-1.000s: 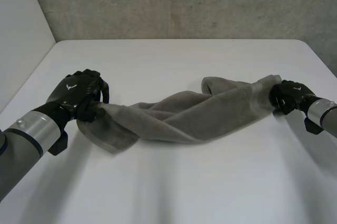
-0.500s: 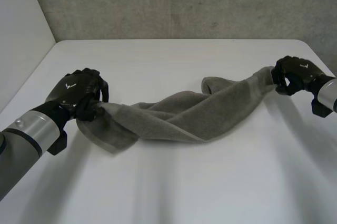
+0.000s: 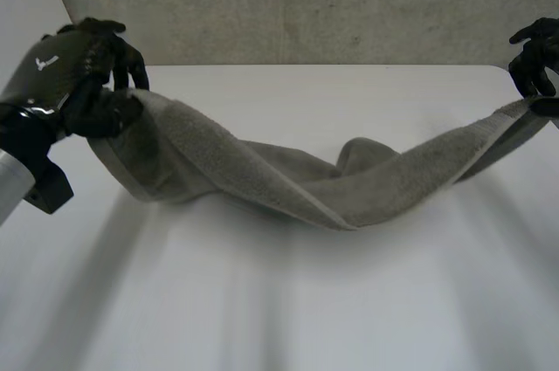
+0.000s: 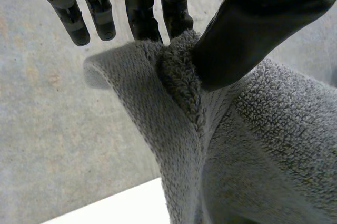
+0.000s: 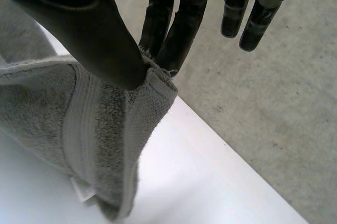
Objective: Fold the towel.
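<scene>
Looking down from the head camera, I see the grey terry-cloth towel (image 3: 288,181) slung between my two black hands. My left hand (image 3: 74,74) holds one end up over the far left corner of the white surface (image 3: 262,301). My right hand (image 3: 537,57) holds the other end up over the far right corner. The towel is twisted along its length and sags between them, its lowest part down at the middle of the surface; I cannot tell whether it touches there. In the left wrist view the thumb pinches a bunched fold of the towel's edge against some of the fingers (image 4: 174,13), while the remaining ones stick out straight, clear of the cloth. In the right wrist view the thumb and nearest fingers (image 5: 195,13) pinch the hemmed corner, with the others spread apart and free. A grey concrete wall (image 3: 306,4) stands behind the far edge.
</scene>
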`<action>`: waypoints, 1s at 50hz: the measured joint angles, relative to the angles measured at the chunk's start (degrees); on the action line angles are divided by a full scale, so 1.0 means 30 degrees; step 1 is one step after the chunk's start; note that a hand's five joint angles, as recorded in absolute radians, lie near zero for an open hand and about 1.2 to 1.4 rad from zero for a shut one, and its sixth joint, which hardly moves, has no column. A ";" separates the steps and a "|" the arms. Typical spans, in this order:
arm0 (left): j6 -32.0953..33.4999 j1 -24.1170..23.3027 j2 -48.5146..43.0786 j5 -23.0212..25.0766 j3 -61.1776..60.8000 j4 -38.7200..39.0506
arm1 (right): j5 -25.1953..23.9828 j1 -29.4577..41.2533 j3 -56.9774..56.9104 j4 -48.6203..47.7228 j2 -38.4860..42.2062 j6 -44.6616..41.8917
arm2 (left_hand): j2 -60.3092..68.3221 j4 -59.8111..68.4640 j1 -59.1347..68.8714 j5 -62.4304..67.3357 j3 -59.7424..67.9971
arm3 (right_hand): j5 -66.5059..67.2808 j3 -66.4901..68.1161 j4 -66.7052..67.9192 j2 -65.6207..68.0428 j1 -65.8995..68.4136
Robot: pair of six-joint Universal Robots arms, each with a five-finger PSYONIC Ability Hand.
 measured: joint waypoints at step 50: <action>-0.2325 0.1660 -0.7733 0.3263 0.7008 0.4226 | 0.0906 0.3321 -0.2556 -1.5102 0.2996 1.1468 | 0.0093 0.0000 0.0006 0.0107 0.0000 | 0.0050 0.0000 0.0000 0.0087 0.0000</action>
